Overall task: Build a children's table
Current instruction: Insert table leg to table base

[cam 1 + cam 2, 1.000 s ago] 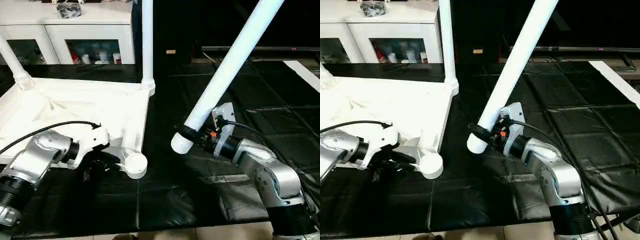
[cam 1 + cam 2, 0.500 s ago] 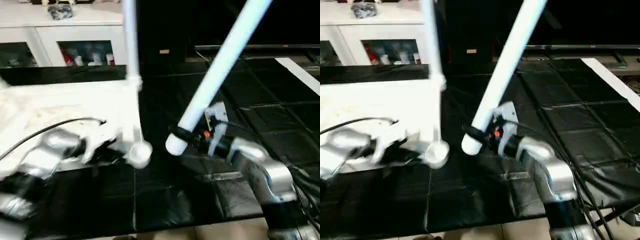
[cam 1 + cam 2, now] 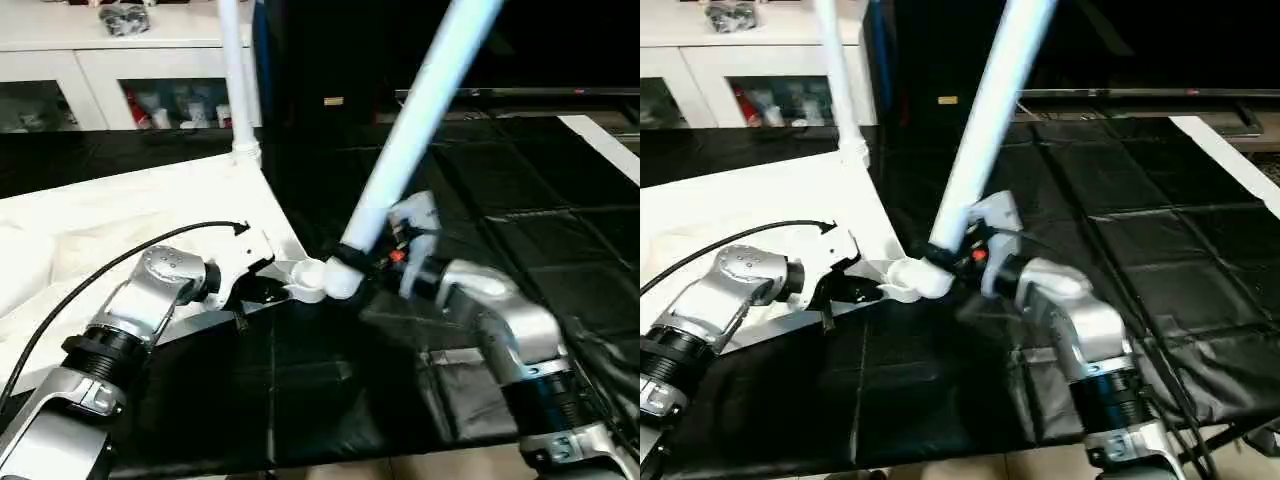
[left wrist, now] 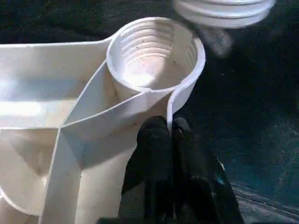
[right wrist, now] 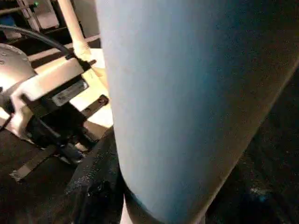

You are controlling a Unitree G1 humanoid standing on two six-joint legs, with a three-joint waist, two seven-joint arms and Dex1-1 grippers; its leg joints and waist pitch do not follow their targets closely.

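The children's table top [image 3: 110, 215] lies underside up on the left, with one white leg [image 3: 234, 80] standing in its far corner. My left gripper [image 4: 168, 128] is shut on the thin rim wall just beside the near round corner socket [image 4: 154, 51]. My right gripper [image 3: 355, 260] is shut on a second long white leg [image 3: 420, 110], which leans up and to the right. That leg's threaded end [image 3: 338, 283] hangs right beside the socket [image 3: 308, 277], close to touching it and not inside it.
A white cabinet with glass doors [image 3: 100, 70] stands behind the table top. A black quilted mat [image 3: 560, 220] covers the surface to the right and front. A dark low bar [image 3: 520, 95] runs along the back right.
My left gripper has shut on the rim and the top has swung, bringing the socket toward the held leg. The leg's end has moved only a little. The camera has shifted too.
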